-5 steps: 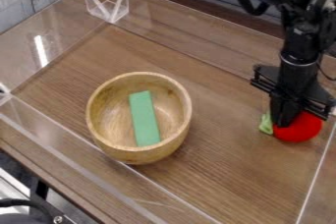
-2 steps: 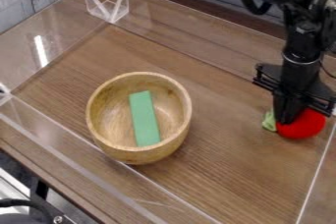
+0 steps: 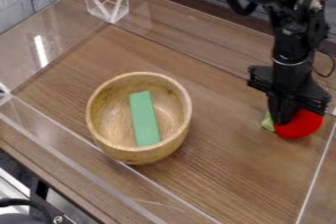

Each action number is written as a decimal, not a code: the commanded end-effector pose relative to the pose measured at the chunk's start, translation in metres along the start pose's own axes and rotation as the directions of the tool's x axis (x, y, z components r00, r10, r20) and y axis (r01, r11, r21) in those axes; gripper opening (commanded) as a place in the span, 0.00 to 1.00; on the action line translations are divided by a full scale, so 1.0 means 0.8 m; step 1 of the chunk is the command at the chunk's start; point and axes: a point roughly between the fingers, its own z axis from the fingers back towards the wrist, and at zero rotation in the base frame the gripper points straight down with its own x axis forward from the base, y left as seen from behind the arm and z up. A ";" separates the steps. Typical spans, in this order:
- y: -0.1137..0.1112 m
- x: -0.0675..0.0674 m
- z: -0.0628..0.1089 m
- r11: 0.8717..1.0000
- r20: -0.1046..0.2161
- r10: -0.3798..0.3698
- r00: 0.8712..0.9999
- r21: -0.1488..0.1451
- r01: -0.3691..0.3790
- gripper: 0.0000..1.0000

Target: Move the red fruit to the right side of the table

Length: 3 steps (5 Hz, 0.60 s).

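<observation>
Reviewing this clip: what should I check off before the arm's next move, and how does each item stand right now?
1. Red fruit on the right side of the table: ok.
2. Gripper directly over the fruit, pointing down: ok.
3. Gripper fingers closed: ok.
4. Fruit actually gripped: cannot tell.
5. Fruit clear of the right acrylic wall: cannot tell.
6. Wooden bowl holding the green block, well apart from the fruit: ok.

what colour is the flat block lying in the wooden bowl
Green. The flat block in the wooden bowl shows plainly in the camera view.
</observation>
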 end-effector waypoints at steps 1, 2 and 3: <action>0.033 -0.014 -0.001 1.000 -0.034 -0.025 0.999 0.009 0.025 0.00; 0.036 -0.026 0.003 0.998 -0.038 -0.063 0.997 -0.002 0.063 0.00; 0.037 -0.039 0.004 0.995 -0.046 -0.102 0.994 -0.015 0.101 0.00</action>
